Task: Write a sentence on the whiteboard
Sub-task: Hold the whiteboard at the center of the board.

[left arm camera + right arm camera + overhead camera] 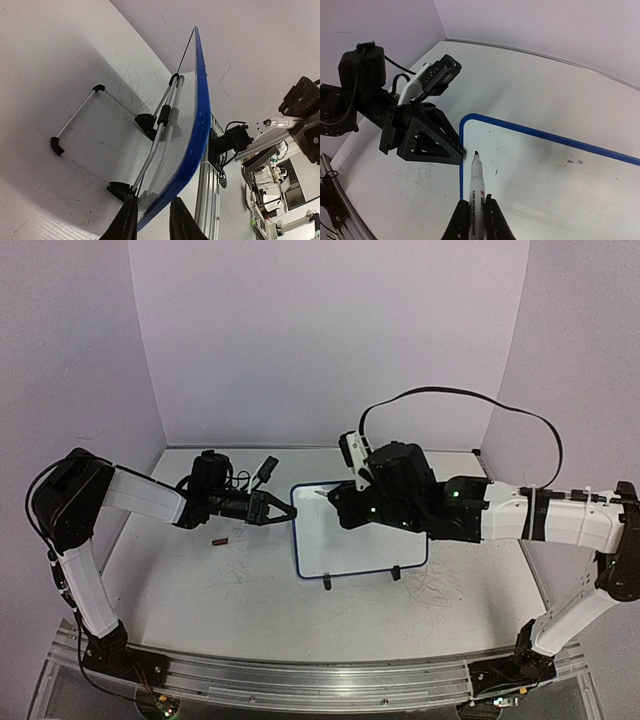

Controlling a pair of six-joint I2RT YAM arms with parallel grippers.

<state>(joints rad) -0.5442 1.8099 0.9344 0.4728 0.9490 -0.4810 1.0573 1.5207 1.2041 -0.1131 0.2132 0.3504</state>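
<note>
The whiteboard (350, 545) stands on its two black feet at the middle of the table, leaning on its wire stand (75, 116). My left gripper (276, 512) is part open around its blue frame's left edge (201, 125), one finger on each side (152, 220). My right gripper (473, 216) is shut on a white marker (478, 182) with a black tip. The tip is at the board's upper left corner (470, 125), close to a left finger (427, 140); I cannot tell if it touches. The board face (545, 180) shows only a few small specks; no sentence shows.
A small reddish-brown cap-like piece (220, 540) lies on the table left of the board. The tabletop (200, 600) bears faint grey scribbles. Pale walls close the table on three sides. The right arm (470, 510) hangs over the board's upper right.
</note>
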